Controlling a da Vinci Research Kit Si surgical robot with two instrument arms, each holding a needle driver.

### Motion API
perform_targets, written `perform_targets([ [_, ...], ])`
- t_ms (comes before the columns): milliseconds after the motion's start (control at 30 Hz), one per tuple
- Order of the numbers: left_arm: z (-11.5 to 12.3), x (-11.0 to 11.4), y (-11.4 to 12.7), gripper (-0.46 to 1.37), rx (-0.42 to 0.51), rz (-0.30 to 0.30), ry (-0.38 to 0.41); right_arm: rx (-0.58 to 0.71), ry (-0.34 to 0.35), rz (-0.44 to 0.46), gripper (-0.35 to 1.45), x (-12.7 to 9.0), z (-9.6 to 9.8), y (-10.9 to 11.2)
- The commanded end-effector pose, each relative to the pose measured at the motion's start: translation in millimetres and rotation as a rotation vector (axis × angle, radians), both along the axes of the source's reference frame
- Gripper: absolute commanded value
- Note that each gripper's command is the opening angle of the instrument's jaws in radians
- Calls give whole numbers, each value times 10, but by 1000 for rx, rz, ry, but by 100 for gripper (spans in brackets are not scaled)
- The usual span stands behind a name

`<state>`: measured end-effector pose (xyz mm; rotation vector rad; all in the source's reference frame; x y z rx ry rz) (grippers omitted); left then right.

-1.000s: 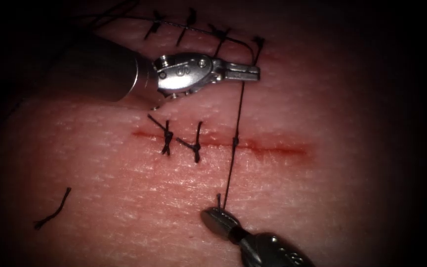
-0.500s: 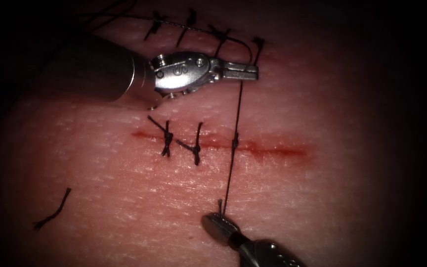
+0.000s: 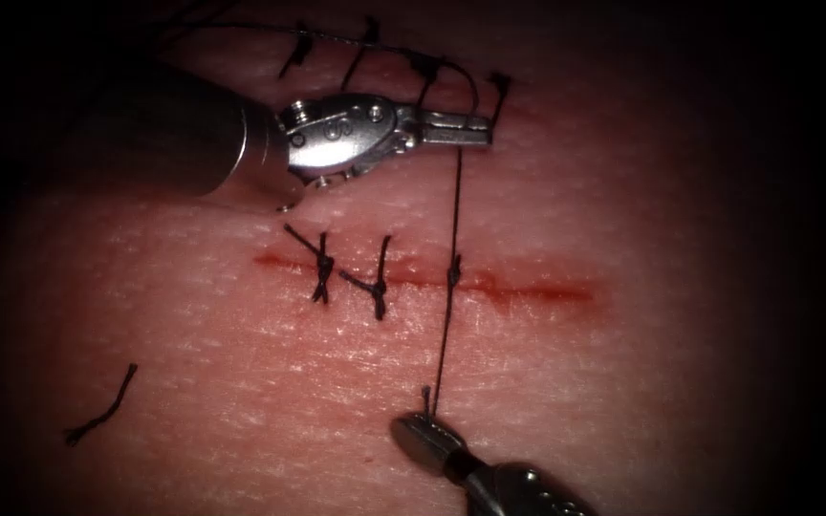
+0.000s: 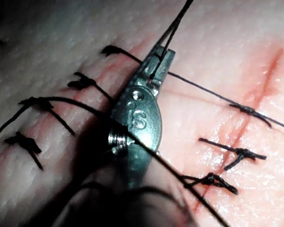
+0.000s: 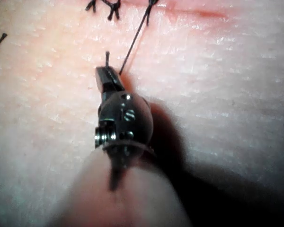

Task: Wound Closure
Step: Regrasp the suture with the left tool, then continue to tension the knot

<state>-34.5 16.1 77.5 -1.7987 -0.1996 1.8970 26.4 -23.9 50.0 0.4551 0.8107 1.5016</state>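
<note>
Two knotted stitches (image 3: 351, 272) already cross the left part of the cut (image 3: 528, 289) in the tissue (image 3: 671, 382), and a third knot sits where the taut thread (image 3: 446, 325) crosses it, while the right stretch lies unclosed. The left tool (image 3: 456, 127) clamps one strand above the cut, the right tool (image 3: 420, 435) clamps the other below; I cannot see the needle

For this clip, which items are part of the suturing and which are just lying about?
In use:
- left silver pincer, shut on taut black thread
- right pincer, shut on the thread
- red cut in pink tissue

Lying about:
- loose cut thread end, left
- two finished black stitches
</note>
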Motion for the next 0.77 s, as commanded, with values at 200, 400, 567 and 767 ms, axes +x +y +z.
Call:
perform_targets([
  [200, -4, -4, 3, -35, 7, 11, -3, -7, -7, -7, -35, 0, 2, 0],
  [400, -1, -5, -1, -35, 4, 18, -3, -10, -11, -12, -35, 0, 4, 1],
  [567, -1, -3, -2, -35, 11, 22, 0, -16, -12, -17, -35, 0, 6, 1],
  [767, -4, -1, -2, -35, 13, 24, -3, -19, -15, -19, -35, 2, 6, 2],
])
